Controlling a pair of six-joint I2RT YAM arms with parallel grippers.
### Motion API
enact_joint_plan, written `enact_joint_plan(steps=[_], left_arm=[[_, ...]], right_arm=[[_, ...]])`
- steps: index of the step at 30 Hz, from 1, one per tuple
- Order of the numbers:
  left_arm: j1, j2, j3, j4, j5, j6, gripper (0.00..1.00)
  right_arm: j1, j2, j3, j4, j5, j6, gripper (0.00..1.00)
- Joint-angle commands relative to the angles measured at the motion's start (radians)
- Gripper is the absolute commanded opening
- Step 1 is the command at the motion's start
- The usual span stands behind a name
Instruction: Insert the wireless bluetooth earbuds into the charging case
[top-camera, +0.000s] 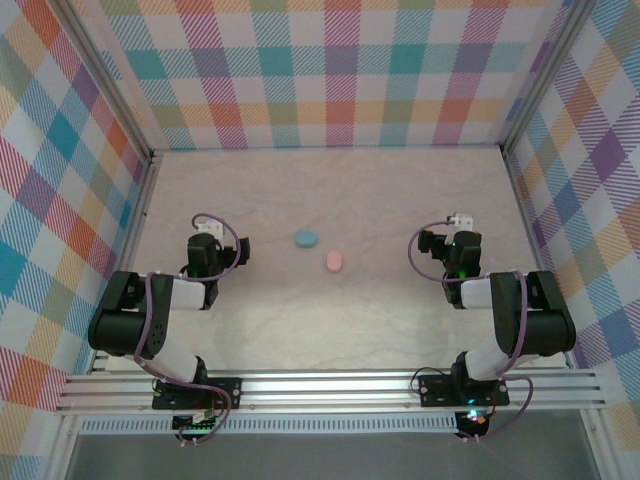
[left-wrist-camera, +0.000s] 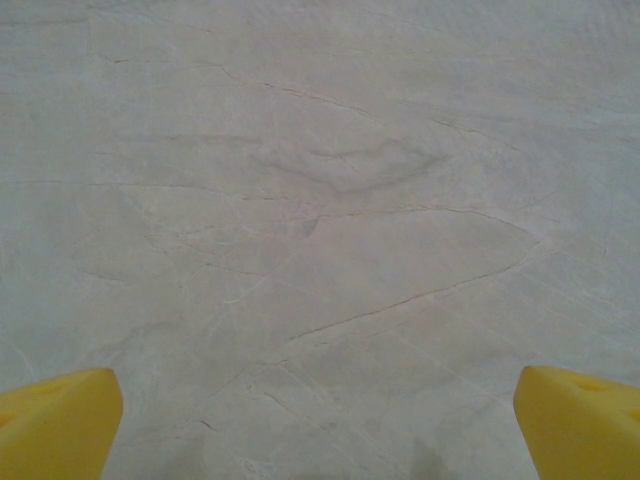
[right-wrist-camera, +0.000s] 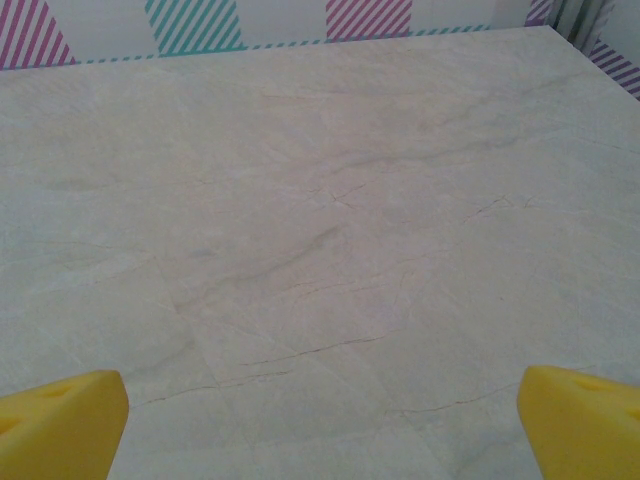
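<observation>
Two closed charging cases lie side by side mid-table: a round light blue case (top-camera: 306, 238) and a pale pink case (top-camera: 334, 261) just right of and nearer than it. The earbuds are hidden. My left gripper (top-camera: 207, 230) hovers left of the blue case, well apart from it. My right gripper (top-camera: 460, 228) hangs right of the pink case, also apart. In the left wrist view the left gripper (left-wrist-camera: 320, 425) is open, its yellow fingertips (left-wrist-camera: 60, 425) spread over bare table. The right gripper (right-wrist-camera: 320, 425) is open too, with yellow fingertips (right-wrist-camera: 580, 420) wide over bare surface.
The pale marbled table (top-camera: 330, 320) is boxed in by plaid walls (top-camera: 330, 70) at the back and both sides. The back wall's striped foot (right-wrist-camera: 200, 25) appears beyond the right gripper. Both arm bases sit on the metal rail (top-camera: 330, 385) at the near edge.
</observation>
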Motion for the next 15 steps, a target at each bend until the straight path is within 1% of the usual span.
enact_joint_plan(steps=[1,15], left_arm=[[0.013,0.004,0.018,0.035,0.018,-0.007,1.00],[0.013,0.004,0.019,0.036,0.018,-0.007,1.00]], right_arm=[[-0.005,-0.004,0.015,0.006,-0.021,0.007,1.00],[-0.005,-0.004,0.017,0.006,-0.024,0.005,1.00]])
